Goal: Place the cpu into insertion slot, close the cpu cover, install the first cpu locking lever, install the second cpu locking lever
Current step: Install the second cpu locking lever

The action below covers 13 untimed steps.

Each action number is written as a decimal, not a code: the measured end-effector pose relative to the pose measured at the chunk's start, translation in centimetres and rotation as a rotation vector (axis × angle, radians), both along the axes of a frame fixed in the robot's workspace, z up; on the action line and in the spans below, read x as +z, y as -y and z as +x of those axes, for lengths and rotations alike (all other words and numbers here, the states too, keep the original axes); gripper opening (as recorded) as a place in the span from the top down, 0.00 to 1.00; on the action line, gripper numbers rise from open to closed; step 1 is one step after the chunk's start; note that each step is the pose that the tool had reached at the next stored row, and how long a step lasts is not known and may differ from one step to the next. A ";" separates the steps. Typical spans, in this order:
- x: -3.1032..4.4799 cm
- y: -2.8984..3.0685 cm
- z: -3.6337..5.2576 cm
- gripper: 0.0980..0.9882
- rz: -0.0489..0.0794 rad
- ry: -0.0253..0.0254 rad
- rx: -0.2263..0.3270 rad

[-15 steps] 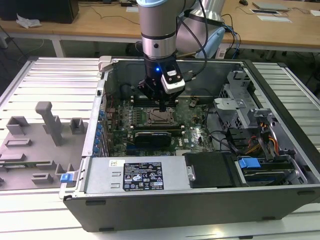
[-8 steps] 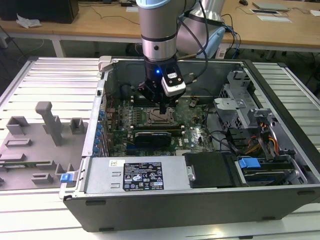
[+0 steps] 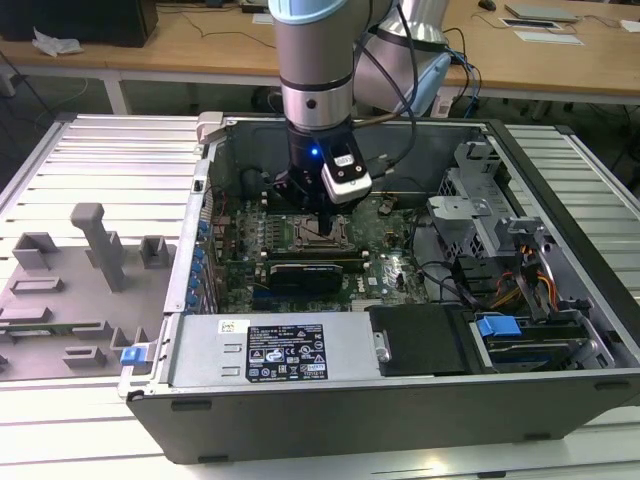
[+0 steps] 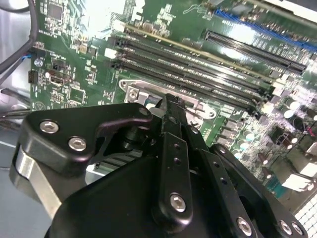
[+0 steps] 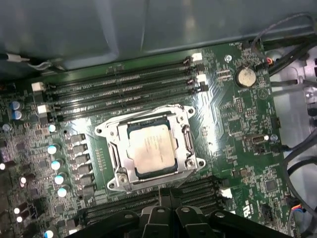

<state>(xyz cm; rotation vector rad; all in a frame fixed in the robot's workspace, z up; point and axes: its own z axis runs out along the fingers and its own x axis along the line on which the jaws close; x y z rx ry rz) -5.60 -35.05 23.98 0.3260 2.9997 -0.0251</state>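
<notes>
First wrist view: hand (image 5: 166, 196) pressed together, empty, beside cpu (image 5: 150, 149) under cpu cover (image 5: 148, 147)

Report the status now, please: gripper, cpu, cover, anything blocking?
Gripper low at socket edge, fingers together. Cpu seated in insertion slot; cpu cover down around it. Nothing in the way.

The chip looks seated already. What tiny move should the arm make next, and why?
Probably press the gripper gently down at the cover's edge to work a locking lever: the cpu sits flat, the cpu cover lies shut around it, and the gripper hangs right beside that frame.
</notes>
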 end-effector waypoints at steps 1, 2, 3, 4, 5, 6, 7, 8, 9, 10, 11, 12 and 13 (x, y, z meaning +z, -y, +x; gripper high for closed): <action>0.00 0.14 -0.04 0.99 0.001 0.0000 0.000; 0.00 0.29 -0.09 0.99 0.001 0.0000 0.000; -0.01 0.43 -0.11 0.99 0.002 -0.0001 0.000; -0.04 0.69 -0.11 0.99 0.008 -0.0021 0.000; -0.07 0.87 -0.11 0.99 0.013 -0.0048 0.000; -0.09 1.10 -0.11 0.99 0.019 -0.0093 0.000; -0.10 1.26 -0.10 0.99 0.023 -0.0139 0.000; -0.11 1.50 -0.10 0.99 0.029 -0.0270 0.000; -0.12 1.65 -0.10 0.99 0.032 -0.0378 0.000; -0.12 1.79 -0.11 0.99 0.036 -0.0507 0.000; -0.13 1.92 -0.11 0.99 0.039 -0.0623 -0.001; -0.13 2.10 -0.10 0.99 0.045 -0.0844 -0.001; -0.16 2.13 -0.10 0.99 0.047 -0.0940 -0.001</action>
